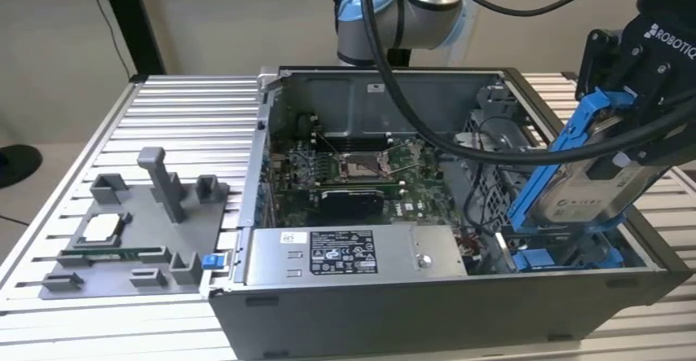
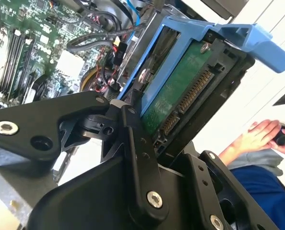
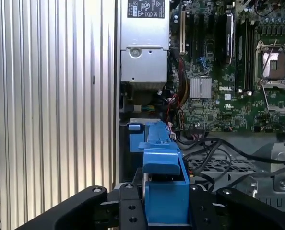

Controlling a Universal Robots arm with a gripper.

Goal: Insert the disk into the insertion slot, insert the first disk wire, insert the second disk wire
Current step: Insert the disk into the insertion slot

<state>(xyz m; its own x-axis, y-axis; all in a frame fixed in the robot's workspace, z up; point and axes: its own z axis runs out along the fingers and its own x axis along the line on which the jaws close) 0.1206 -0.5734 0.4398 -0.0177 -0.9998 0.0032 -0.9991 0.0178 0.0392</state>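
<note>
Where the open computer case (image 1: pixel 435 312) stands on the ribbed metal table (image 1: pixel 185 116), the gripper (image 1: pixel 636 137) hangs over the case's near corner on the exterior view's right. Its fingers (image 2: pixel 133 124) are closed part-way, clamping the disk (image 1: pixel 582 194) across its thickness, in its blue carrier. The disk is held steeply tilted, upper end toward the exterior view's right and lower end pointing down into the case. In the second wrist view the disk's green circuit board and connector edge (image 2: pixel 181 91) face the camera. In the first wrist view the carrier (image 3: pixel 164 163) sits between the fingertips (image 3: pixel 133 191).

The insertion slot (image 1: pixel 555 257), marked by blue rails, lies directly below the disk's lower end. Whether the disk touches the rails cannot be determined. The disk is not seated flat in the slot.

The silver power-supply box (image 1: pixel 337 255) lies along the near wall, to the exterior view's left of the slot. The motherboard (image 1: pixel 359 173) lies beyond it. A grey fixture plate (image 1: pixel 130 239) rests on the table outside the case, on the exterior view's left. A person's hand (image 2: pixel 255 136) appears in the second wrist view.
</note>
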